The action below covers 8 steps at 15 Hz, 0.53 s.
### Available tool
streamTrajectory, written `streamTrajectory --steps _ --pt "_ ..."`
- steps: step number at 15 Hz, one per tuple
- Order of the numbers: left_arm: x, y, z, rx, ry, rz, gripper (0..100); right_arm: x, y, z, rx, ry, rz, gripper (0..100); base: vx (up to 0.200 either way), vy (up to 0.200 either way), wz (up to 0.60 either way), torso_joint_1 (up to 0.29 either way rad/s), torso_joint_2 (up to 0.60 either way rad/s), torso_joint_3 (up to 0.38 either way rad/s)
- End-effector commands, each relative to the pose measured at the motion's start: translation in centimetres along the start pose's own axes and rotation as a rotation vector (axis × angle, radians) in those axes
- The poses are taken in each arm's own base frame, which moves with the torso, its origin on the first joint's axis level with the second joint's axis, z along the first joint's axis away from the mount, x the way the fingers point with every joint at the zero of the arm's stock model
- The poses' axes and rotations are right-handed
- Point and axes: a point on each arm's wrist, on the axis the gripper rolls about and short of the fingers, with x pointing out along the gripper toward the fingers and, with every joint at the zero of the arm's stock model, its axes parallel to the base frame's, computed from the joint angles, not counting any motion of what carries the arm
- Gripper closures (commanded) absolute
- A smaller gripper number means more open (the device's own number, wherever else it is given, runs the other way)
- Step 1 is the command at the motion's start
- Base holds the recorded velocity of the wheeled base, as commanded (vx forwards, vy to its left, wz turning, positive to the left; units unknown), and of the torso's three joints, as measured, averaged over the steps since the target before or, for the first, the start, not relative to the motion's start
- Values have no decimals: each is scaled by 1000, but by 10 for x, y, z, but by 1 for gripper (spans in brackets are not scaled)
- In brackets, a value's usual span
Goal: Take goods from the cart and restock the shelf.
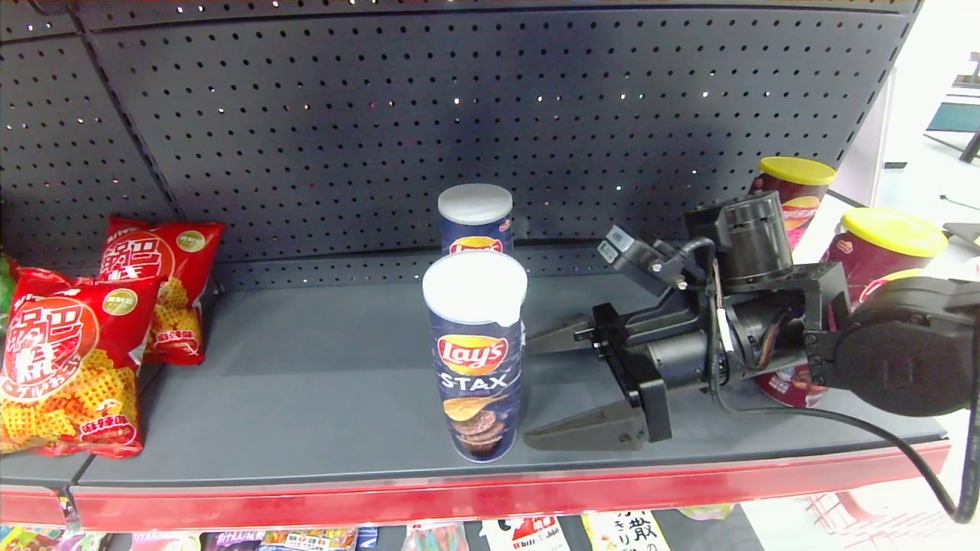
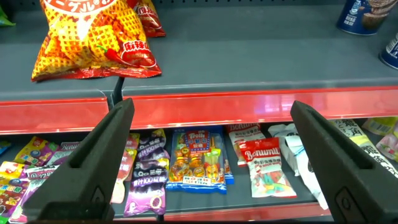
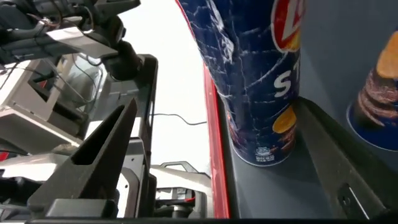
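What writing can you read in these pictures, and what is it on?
"Lay's", "STAX": front can.
Rear can: logo partly hidden.
Red bags: large characters, not surely readable.
Lower-shelf packets: partly readable.
Yellow-lidded cans: print hidden.

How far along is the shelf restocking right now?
Done: the front can and rear can stand upright on the shelf. In hand: nothing; the right gripper is open beside the front can, the left gripper open too. Left: probably fetching more goods.
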Motion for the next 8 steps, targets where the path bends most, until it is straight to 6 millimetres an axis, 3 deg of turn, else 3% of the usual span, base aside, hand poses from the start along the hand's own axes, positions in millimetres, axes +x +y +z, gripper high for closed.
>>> streamTrajectory --steps 1,8 --pt "0 0 0 0 1 0 0 -1 -8 -5 15 10 -27 0 0 0 0 0 0 0" --pt "0 0 0 0 1 0 0 -21 -22 -5 15 -7 -103 0 0 0 0 0 0 0"
